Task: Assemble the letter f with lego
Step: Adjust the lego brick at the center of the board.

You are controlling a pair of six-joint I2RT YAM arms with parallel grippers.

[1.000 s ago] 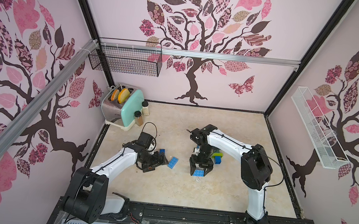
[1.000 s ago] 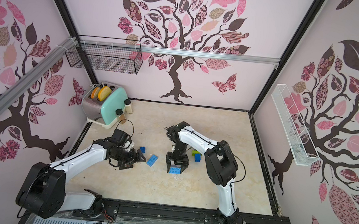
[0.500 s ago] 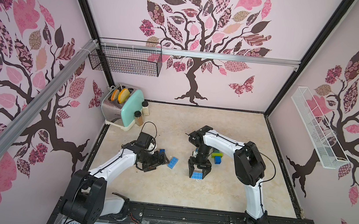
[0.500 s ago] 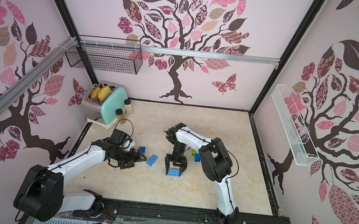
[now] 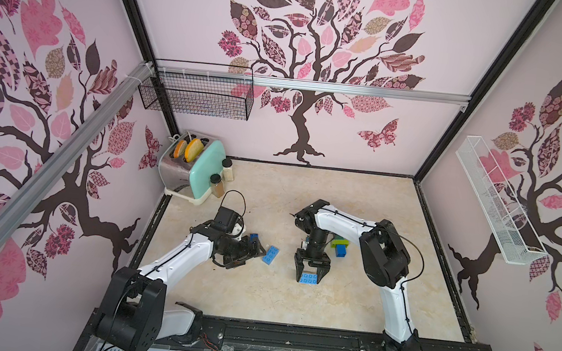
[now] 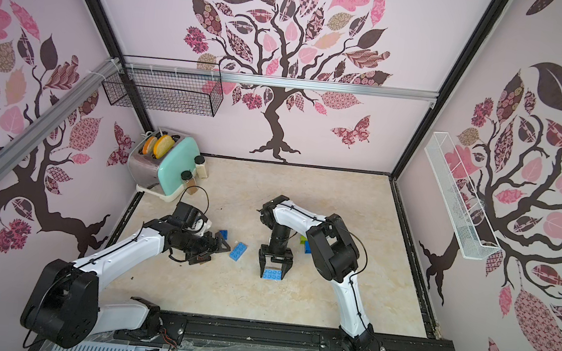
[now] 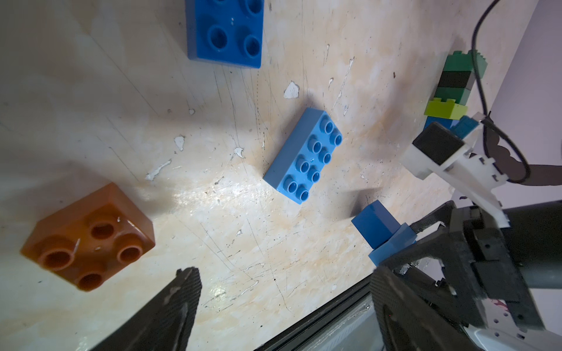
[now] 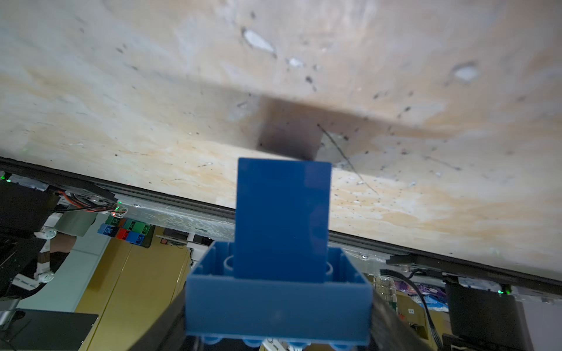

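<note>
My right gripper (image 5: 310,277) (image 6: 274,271) points down at mid-table, shut on a light blue oblong lego brick (image 8: 279,301) with a darker blue brick (image 8: 282,212) stuck to its underside. That pair hangs just over the table. My left gripper (image 7: 282,273) (image 5: 250,255) is open, low over the table, with nothing between its fingers. Near it lie a light blue oblong brick (image 7: 304,155) (image 5: 270,254), a brown square brick (image 7: 88,240) and a blue square brick (image 7: 226,30) (image 5: 254,236). A stack of green, black, lime and blue bricks (image 7: 453,88) (image 5: 340,244) lies behind the right arm.
A mint toaster (image 5: 197,168) with two spice jars (image 5: 221,180) stands at the back left corner. A black wire basket (image 5: 195,92) and a white wire shelf (image 5: 496,204) hang on the walls. A black rail (image 5: 290,336) runs along the table's front edge.
The right arm's elbow has swung to the left and its gripper, still holding the blue bricks, has shifted slightly toward the front. The left arm has barely moved.
</note>
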